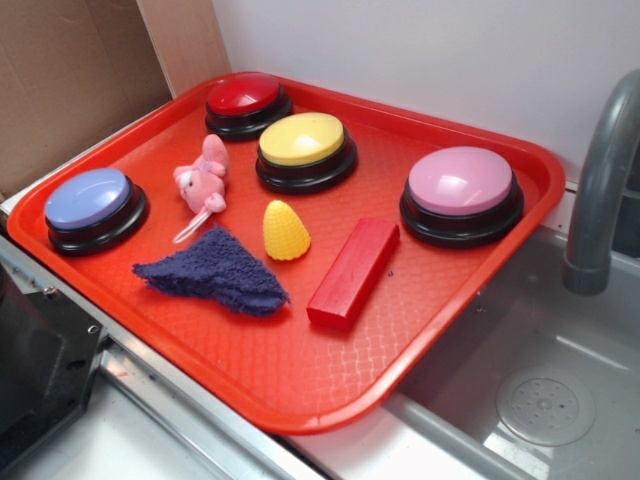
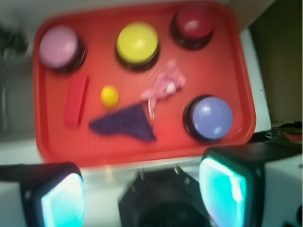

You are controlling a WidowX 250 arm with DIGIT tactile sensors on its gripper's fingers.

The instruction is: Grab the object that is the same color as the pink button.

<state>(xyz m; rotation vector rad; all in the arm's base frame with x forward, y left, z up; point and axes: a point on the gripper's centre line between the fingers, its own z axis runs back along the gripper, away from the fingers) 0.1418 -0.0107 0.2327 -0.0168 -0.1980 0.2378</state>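
Note:
A small pink plush animal (image 1: pixel 203 176) with a pale string tail lies on the red tray (image 1: pixel 300 360), between the lavender-blue button and the yellow button. It also shows in the wrist view (image 2: pixel 165 85), blurred. The pink button (image 1: pixel 461 193) with a black base stands at the tray's right side; in the wrist view it (image 2: pixel 59 46) is at the upper left. My gripper (image 2: pixel 142 198) is open and empty, high above the tray's near edge, with its two cyan-padded fingers (image 2: pixel 64 201) wide apart. The gripper is out of the exterior view.
On the tray are also a red button (image 1: pixel 246 103), a yellow button (image 1: pixel 304 149), a lavender-blue button (image 1: pixel 92 207), a yellow corn toy (image 1: pixel 285 230), a red block (image 1: pixel 353 272) and a dark blue cloth (image 1: pixel 215 271). A sink (image 1: pixel 540 390) with a grey faucet (image 1: pixel 598 190) is to the right.

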